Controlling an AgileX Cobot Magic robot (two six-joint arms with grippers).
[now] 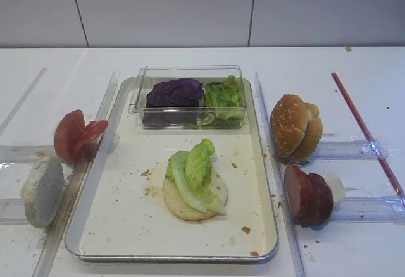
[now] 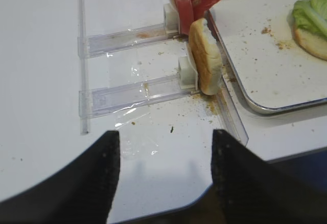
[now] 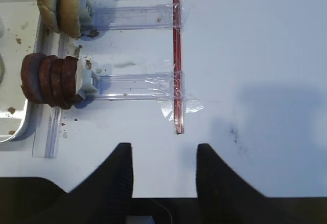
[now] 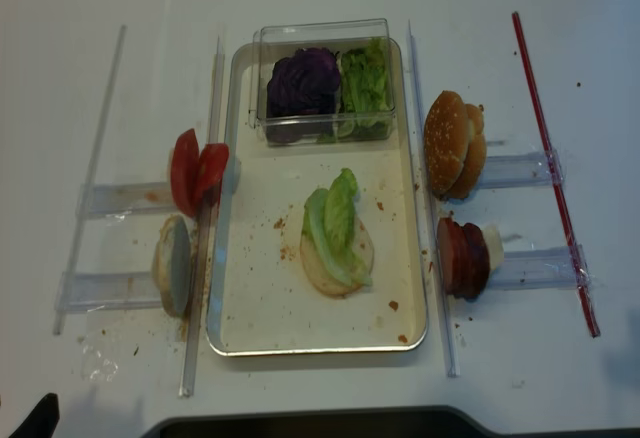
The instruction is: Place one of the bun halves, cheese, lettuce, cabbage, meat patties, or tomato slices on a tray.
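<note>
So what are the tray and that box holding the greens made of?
The tray looks like coated metal, probably steel or aluminium: a flat cream-white floor with a bright rolled rim. The box looks like clear hard plastic: the cabbage and lettuce show through its walls.

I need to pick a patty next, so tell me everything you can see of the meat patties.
The meat patties are dark reddish-brown discs, about three, standing on edge in a tight row, faces pressed together. They sit at the end of a clear plastic rail on the white table, just outside the tray, below the sesame buns. A pale block of the rail backs the stack. Crumbs lie around it. No tool touches them.
</note>
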